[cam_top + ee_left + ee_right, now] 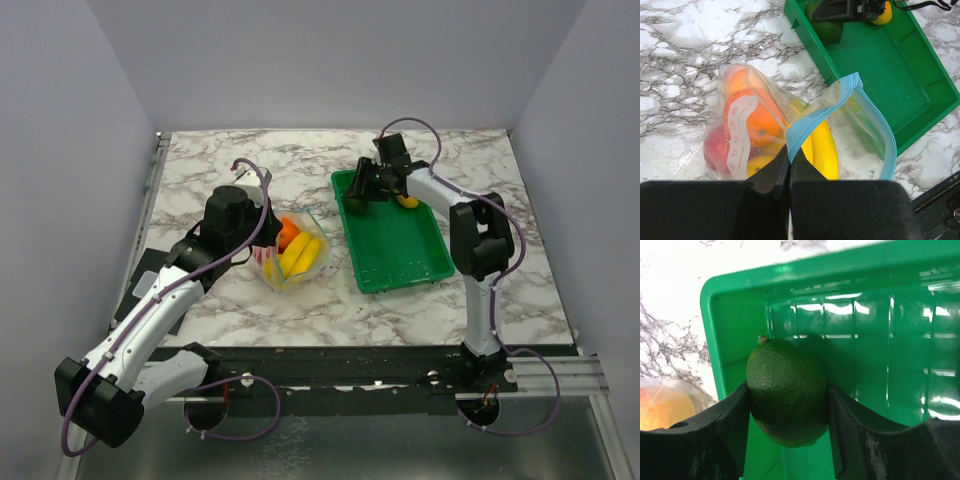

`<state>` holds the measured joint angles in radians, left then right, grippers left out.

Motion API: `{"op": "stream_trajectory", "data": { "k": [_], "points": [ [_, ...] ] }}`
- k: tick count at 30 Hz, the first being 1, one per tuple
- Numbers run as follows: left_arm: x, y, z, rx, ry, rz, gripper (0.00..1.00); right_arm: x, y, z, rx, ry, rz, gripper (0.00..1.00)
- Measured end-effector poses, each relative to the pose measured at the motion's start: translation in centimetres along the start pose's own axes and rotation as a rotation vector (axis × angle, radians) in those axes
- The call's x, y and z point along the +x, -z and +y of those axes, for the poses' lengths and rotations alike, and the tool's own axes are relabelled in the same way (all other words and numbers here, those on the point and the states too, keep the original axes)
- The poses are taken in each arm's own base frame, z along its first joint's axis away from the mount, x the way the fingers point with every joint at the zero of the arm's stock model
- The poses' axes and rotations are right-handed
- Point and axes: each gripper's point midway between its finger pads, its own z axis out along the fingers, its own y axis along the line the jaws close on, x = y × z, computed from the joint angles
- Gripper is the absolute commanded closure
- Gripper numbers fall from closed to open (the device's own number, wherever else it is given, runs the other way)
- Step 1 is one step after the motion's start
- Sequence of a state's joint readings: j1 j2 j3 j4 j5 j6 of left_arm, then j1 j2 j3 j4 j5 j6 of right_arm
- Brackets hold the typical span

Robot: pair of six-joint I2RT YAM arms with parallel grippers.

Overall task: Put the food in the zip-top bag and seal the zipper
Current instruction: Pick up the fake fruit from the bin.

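Right wrist view: the right gripper presses both sides of a dark green lime in a corner of the green tray; beside the tray, the left gripper pinches the blue zipper of the fruit-filled zip-top bag.

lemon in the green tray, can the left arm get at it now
Probably not: the left gripper is shut on the zipper of the bag, and the right gripper, around the lime, sits before the lemon.

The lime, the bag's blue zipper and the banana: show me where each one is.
lime (787, 390), right wrist view, middle of its dark green skin.
zipper (816, 114), left wrist view, left stretch of the light blue strip.
banana (825, 150), left wrist view, middle of its yellow curve.
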<state>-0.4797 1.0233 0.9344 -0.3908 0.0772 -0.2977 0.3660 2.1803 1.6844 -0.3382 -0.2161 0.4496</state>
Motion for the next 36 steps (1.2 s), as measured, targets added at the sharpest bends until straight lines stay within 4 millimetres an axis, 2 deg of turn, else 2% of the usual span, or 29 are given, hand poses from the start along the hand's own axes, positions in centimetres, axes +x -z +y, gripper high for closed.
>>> {"op": "stream_trajectory", "data": {
  "k": [3,6,13,17,24,28,36],
  "points": [
    [0.0,0.0,0.0,0.0,0.0,0.0,1.0,0.5,1.5,-0.2,0.019,-0.008,-0.002,0.71],
    [0.0,0.0,0.1,-0.003,0.0,-0.001,1.0,0.0,3.7,0.5,0.01,-0.012,-0.031,0.71],
    [-0.1,0.0,0.3,-0.016,0.0,-0.004,1.0,-2.9,11.8,4.2,-0.074,-0.005,-0.18,0.72],
    [-0.1,0.0,0.3,-0.018,0.0,-0.005,1.0,-3.5,15.7,6.3,-0.139,0.014,-0.246,0.72],
    [-0.1,0.0,0.4,-0.023,0.0,-0.006,1.0,-1.6,20.0,10.3,-0.277,0.048,-0.263,0.72],
    [-0.1,0.0,0.5,-0.027,0.0,-0.008,1.0,0.2,22.2,13.2,-0.37,0.081,-0.254,0.72],
    [-0.2,0.0,0.7,-0.042,0.0,-0.012,1.0,3.9,25.4,18.4,-0.509,0.16,-0.231,0.71]
  ]
}}
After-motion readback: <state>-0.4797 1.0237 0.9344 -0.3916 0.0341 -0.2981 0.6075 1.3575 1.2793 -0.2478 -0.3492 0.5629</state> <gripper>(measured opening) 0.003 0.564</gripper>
